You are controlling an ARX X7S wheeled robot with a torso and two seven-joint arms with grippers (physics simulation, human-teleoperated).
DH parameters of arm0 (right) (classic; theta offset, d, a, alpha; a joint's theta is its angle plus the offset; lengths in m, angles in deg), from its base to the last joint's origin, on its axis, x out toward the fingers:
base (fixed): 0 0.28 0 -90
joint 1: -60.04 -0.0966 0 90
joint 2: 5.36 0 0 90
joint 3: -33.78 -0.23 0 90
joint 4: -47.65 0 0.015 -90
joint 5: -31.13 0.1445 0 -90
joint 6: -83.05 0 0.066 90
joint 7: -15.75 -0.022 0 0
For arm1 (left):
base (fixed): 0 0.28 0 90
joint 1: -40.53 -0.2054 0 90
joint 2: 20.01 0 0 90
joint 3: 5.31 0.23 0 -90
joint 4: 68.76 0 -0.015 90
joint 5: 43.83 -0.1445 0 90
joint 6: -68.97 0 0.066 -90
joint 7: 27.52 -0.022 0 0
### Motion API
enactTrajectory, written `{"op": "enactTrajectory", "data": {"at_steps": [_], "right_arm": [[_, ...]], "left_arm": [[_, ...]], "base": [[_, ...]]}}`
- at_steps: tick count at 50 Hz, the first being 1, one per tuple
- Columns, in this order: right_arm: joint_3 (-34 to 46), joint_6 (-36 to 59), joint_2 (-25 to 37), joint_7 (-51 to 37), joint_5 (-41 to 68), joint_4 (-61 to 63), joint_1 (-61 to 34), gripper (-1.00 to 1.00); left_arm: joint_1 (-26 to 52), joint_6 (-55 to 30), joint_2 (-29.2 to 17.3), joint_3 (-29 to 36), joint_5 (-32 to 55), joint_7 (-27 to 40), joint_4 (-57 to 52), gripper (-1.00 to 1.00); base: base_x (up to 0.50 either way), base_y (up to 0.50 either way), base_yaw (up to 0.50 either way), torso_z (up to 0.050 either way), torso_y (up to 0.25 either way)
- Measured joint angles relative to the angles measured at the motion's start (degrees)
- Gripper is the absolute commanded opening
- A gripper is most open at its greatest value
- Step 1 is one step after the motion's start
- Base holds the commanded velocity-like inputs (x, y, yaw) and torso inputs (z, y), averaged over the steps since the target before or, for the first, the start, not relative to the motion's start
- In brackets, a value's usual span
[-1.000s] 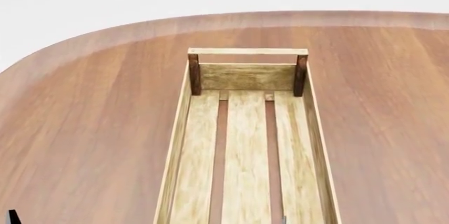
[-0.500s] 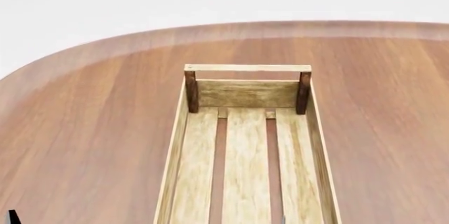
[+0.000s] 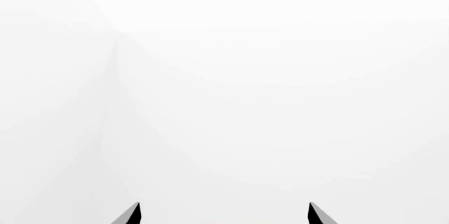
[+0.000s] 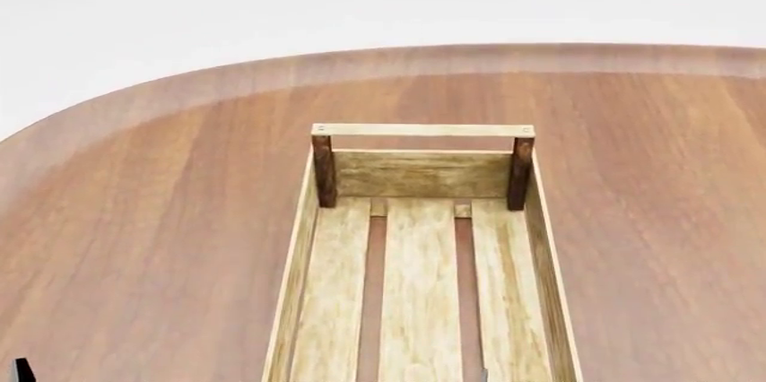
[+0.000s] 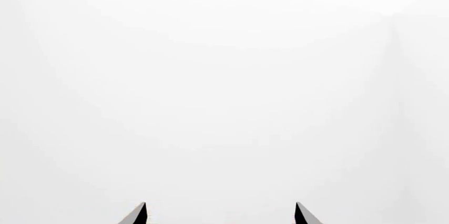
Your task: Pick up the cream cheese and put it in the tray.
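Cream cheese nowhere in view, direction from either end effector undeterminable; left end effector [image 3: 223, 214] and right end effector [image 5: 218, 213] both spread apart, empty, facing blank white; tray [image 4: 301, 256] lengthwise on tabletop [image 4: 143, 221].

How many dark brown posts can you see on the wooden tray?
2: left post and right post, at the far corners of the tray. Its near end is cut off, so more may be hidden.

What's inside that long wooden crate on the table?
Nothing that shows: the tray holds only its bare slats, with the table visible through the gaps. Its near end is cut off by the picture's edge, so that part stays unseen.
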Motion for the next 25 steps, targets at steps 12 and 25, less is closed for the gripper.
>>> {"op": "enactTrajectory", "data": {"at_steps": [12, 25], "right_arm": [[-1.3, 2.3, -0.6, -1.7, -0.3, 1.4, -0.2, 1.0], [-4.2, 7.0, -3.4, -6.7, -3.1, 2.1, -0.9, 1.0]], "left_arm": [[0.3, -0.1, -0.2, 0.2, 0.2, 0.2, 0.3, 1.0], [0.5, -0.1, -0.5, 0.5, 0.2, 0.4, 0.6, 1.0]], "base": [[0.0, 0.0, 0.0, 0.0, 0.0], [0.0, 0.0, 0.0, 0.0, 0.0]]}}
